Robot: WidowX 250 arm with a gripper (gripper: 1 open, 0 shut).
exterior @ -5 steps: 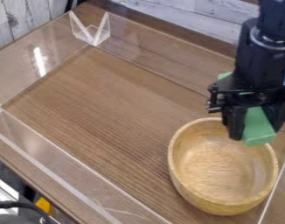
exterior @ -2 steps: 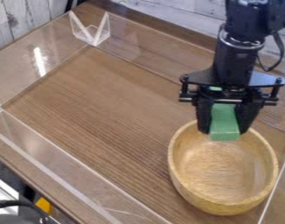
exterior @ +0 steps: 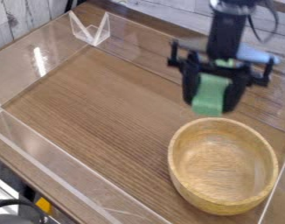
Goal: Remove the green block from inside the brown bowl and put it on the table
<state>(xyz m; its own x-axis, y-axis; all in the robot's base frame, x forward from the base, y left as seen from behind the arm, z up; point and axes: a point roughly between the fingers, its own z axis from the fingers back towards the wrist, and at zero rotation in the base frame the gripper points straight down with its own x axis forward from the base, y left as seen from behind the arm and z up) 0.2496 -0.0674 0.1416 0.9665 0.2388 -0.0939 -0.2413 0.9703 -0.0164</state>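
Observation:
The green block (exterior: 209, 96) hangs in the air above the table (exterior: 98, 105), beyond the far rim of the brown bowl (exterior: 225, 164). My gripper (exterior: 215, 87) is shut on it, black fingers on either side of the bar. The image of arm and block is motion-blurred. Only bare wood shows inside the bowl, which sits at the front right of the table.
Clear acrylic walls (exterior: 45, 52) edge the table on the left, back and front. A clear bracket (exterior: 89, 28) stands at the back left corner. Cables hang behind the arm at the top right.
The gripper has carried the green block up and to the left, from over the bowl's right rim to above the tabletop behind the bowl. The bowl has stayed put.

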